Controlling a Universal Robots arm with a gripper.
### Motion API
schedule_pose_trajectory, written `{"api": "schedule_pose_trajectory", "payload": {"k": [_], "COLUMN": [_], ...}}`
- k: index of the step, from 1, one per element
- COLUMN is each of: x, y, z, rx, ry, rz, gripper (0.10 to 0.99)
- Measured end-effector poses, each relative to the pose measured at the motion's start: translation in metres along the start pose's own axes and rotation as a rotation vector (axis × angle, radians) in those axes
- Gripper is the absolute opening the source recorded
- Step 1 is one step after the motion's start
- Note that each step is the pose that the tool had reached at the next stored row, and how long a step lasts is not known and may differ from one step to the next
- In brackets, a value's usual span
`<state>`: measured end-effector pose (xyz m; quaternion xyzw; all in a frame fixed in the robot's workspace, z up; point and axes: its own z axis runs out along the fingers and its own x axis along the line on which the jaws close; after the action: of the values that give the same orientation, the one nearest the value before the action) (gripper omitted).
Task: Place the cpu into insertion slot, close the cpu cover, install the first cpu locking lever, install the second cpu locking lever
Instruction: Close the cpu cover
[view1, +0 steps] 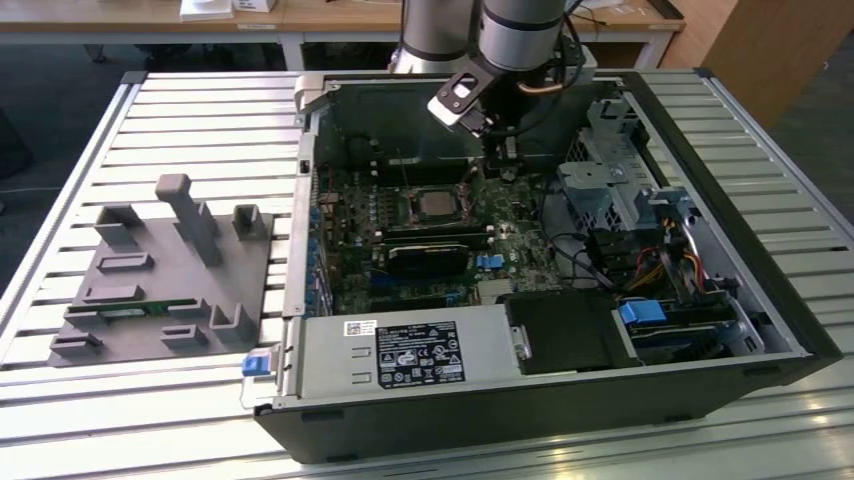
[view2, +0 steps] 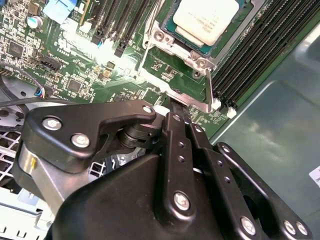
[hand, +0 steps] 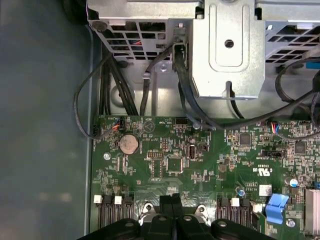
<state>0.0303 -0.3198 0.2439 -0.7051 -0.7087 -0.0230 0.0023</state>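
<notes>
The cpu (view2: 207, 20), a pale silvery square, lies in the insertion slot (view1: 408, 205) on the green motherboard inside the open computer case. The cpu cover (view2: 197, 62), a silvery frame, lies flat around the chip. A thin silvery lever (view2: 208, 87) stands up at the socket's corner. My gripper (view2: 177, 107) is shut, with its black fingers pressed together and nothing between them. Its tips hover just off the socket's metal edge, by that lever. In the exterior view the gripper (view1: 503, 160) hangs over the board just beyond the socket. The first wrist view has the shut gripper (hand: 170, 199) over the board.
Long black memory slots (view2: 260, 45) flank the socket. A drive cage (view1: 607, 185) with black cables (hand: 150, 85) stands close beside the gripper. A black module (view1: 427, 255) and the power supply (view1: 400, 355) sit nearer the front. A grey fixture block (view1: 167, 270) lies outside the case.
</notes>
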Motion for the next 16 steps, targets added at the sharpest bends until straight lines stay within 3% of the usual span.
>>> {"api": "schedule_pose_trajectory", "payload": {"k": [16], "x": [0.0000], "y": [-0.0125], "z": [0.0009], "rx": [0.000], "ry": [-0.0001], "rz": [0.000], "gripper": [0.106]}}
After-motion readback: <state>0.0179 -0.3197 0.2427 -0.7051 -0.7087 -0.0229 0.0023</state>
